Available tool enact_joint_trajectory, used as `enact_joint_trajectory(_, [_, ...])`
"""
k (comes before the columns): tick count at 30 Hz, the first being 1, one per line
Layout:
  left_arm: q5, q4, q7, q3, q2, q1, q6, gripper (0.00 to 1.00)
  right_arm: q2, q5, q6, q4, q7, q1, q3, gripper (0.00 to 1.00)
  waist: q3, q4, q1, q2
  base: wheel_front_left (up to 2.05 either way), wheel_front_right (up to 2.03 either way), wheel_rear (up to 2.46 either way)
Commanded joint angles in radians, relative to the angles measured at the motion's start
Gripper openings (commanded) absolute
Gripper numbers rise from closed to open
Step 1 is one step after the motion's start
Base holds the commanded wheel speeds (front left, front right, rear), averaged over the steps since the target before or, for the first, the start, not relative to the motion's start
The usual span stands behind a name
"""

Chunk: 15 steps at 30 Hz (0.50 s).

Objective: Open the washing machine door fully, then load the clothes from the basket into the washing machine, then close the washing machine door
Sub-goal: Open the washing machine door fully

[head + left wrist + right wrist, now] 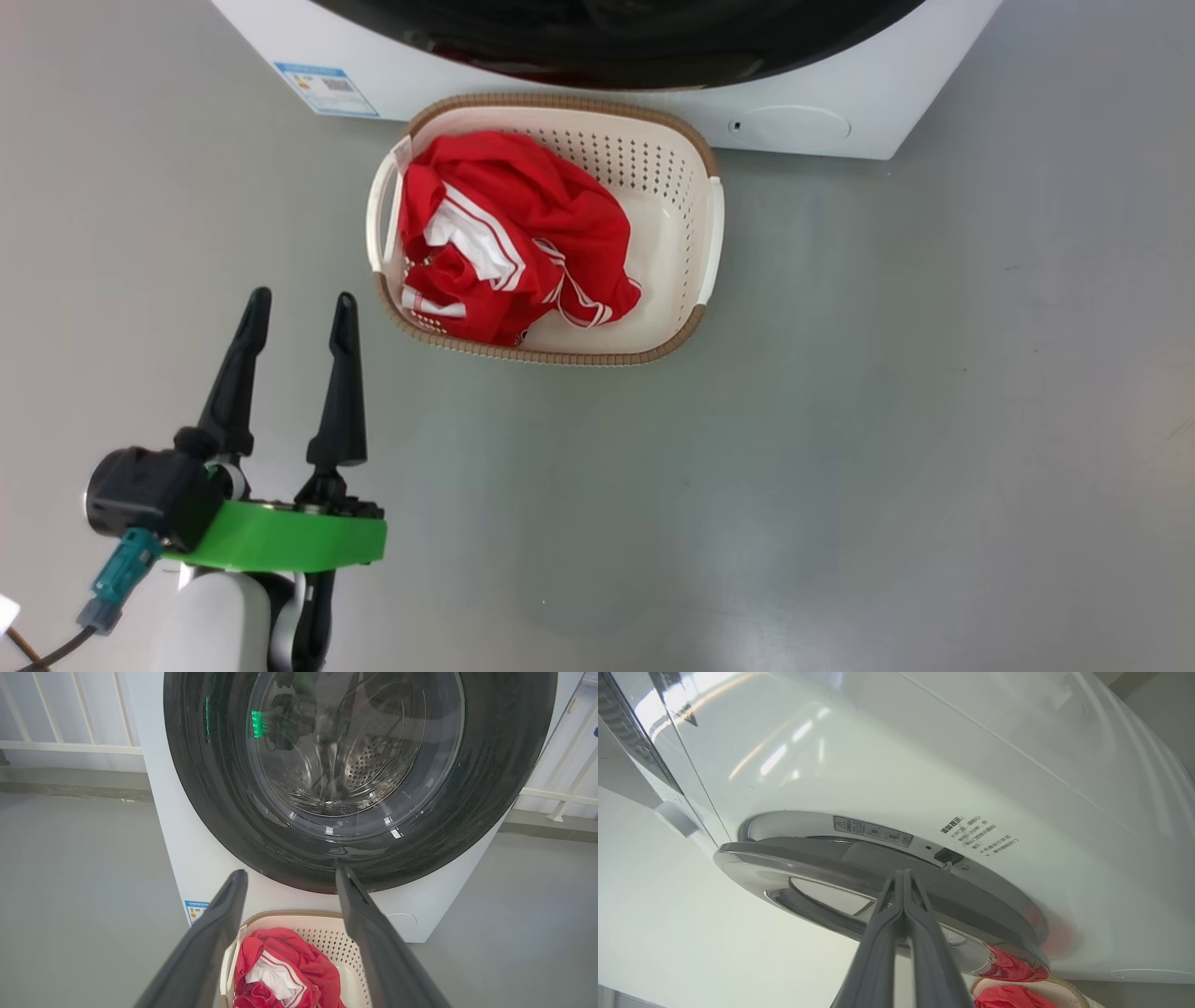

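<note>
The washing machine (840, 103) stands at the top of the head view, with the black rim of its door (635, 47) above the basket (714, 233). Red clothes (513, 233) with white stripes fill the basket's left half. My left gripper (302, 299) is open above the floor, left of and nearer than the basket. In the left wrist view its fingers (292, 872) frame the door (210, 788), with the clothes (289, 961) low between them. My right gripper (903, 872) is shut on nothing, tips at the edge of the door (784, 868), which stands slightly off the machine's front (924, 765).
Grey floor spreads left, right and in front of the basket. A blue label (327, 89) and a round cover (794, 123) sit low on the machine's front. White railing (70, 746) runs behind the machine on both sides. The basket's rim (1059, 985) shows below the door.
</note>
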Motion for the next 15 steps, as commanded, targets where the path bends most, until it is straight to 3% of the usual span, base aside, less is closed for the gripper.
enact_joint_trajectory(1, [-0.01, -0.03, -0.008, 0.025, 0.019, -0.024, 0.01, 1.0, -0.01, 0.014, -0.001, -0.002, 0.03, -0.021, -0.006, 0.0, 0.014, 0.009, 0.0, 0.0, 0.0, 0.0, 0.0])
enact_joint_trajectory(15, [-0.042, -0.042, -0.008, 0.001, 0.019, -0.054, 0.035, 1.0, -0.002, 0.021, -0.001, 0.082, 0.176, -0.193, -0.029, 0.0, 0.089, 0.046, 0.0, 0.0, 0.0, 0.0, 0.0])
